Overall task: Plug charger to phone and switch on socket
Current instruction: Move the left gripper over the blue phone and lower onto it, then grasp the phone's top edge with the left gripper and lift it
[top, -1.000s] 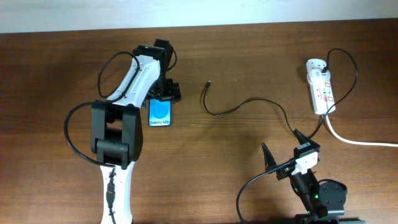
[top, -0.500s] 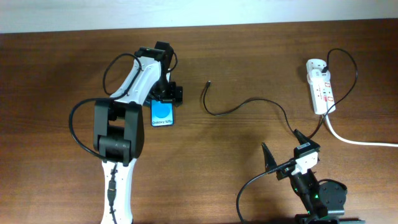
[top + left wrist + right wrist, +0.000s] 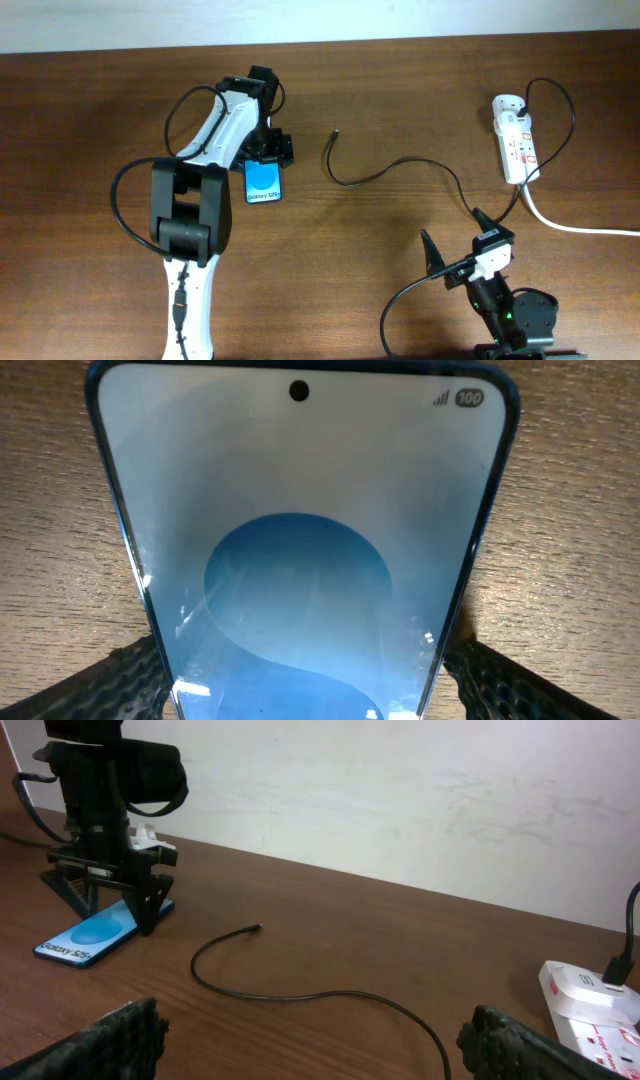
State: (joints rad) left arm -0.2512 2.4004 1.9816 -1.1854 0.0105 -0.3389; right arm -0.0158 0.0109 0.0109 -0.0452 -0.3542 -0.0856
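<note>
The phone point(image 3: 263, 182) lies flat on the table, blue screen up, left of centre. My left gripper point(image 3: 268, 150) stands over its far end, and in the left wrist view point(image 3: 300, 695) its fingers point(image 3: 120, 680) are open beside both long edges of the phone point(image 3: 300, 560). The charger point(image 3: 380, 175) is a thin black cable curving across the middle, with its free tip point(image 3: 335, 132) to the right of the phone. It runs to the socket point(image 3: 515, 140) at the far right. My right gripper point(image 3: 455, 245) is wide open and empty near the front edge, and shows in its wrist view point(image 3: 320, 1055).
A thick white cord point(image 3: 580, 225) leaves the socket toward the right edge. The right wrist view shows the phone point(image 3: 95, 932), the charger point(image 3: 300, 997) and the socket point(image 3: 595, 1010) before a pale wall. The table is brown wood.
My left gripper and the phone between its open fingers have slid slightly to the right. The right arm, charger and socket have not moved.
</note>
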